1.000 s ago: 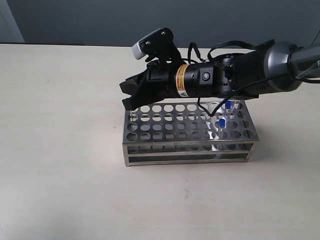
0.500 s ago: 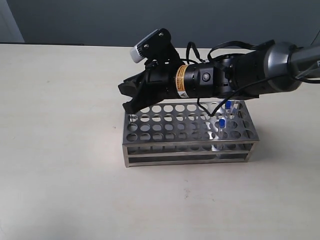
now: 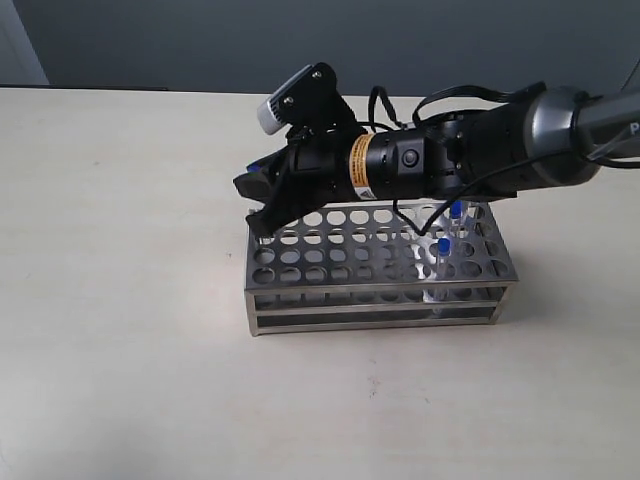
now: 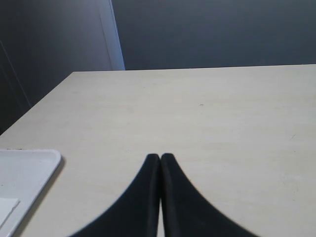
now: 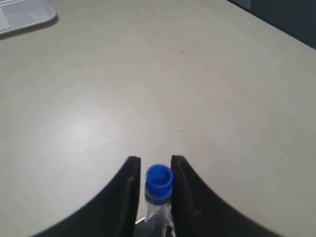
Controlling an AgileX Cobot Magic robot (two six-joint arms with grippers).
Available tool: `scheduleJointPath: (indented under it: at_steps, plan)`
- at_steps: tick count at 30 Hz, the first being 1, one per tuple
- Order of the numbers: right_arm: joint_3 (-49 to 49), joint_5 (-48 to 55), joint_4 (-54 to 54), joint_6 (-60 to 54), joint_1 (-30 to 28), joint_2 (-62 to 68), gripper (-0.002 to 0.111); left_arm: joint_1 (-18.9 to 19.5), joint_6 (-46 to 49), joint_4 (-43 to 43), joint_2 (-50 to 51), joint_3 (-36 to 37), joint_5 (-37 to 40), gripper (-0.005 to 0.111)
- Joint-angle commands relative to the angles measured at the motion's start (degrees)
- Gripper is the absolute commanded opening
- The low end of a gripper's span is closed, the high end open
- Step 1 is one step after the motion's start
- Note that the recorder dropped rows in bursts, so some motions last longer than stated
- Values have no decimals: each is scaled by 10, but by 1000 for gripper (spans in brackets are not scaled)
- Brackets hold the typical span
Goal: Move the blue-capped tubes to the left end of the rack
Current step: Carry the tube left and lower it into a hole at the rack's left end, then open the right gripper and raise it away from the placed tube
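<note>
The right pincer [image 5: 155, 159] has just spread a little, leaving the blue-capped tube [image 5: 159, 180] between its tips in the rack [image 3: 340, 292].

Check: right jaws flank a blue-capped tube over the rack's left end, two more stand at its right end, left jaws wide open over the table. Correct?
One error: the left gripper has its jaws shut, not wide open, per the left wrist view. The rest holds: the right gripper flanks a blue-capped tube over the left end of the rack, two more tubes at its right end.
</note>
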Motion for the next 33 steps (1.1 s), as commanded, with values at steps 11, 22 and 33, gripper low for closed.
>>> scheduleJointPath:
  at_steps: [11,22,33]
  plan:
    - [0,0,-10,13,-1,-2,34,1,-3,1,-3,1,-1,0]
    - [0,141,-11,54,-1,-92,34,1,-3,0,-3,1,-1,0]
    - [132,236,-21,97,-1,-222,34,1,-3,0,-3,1,-1,0]
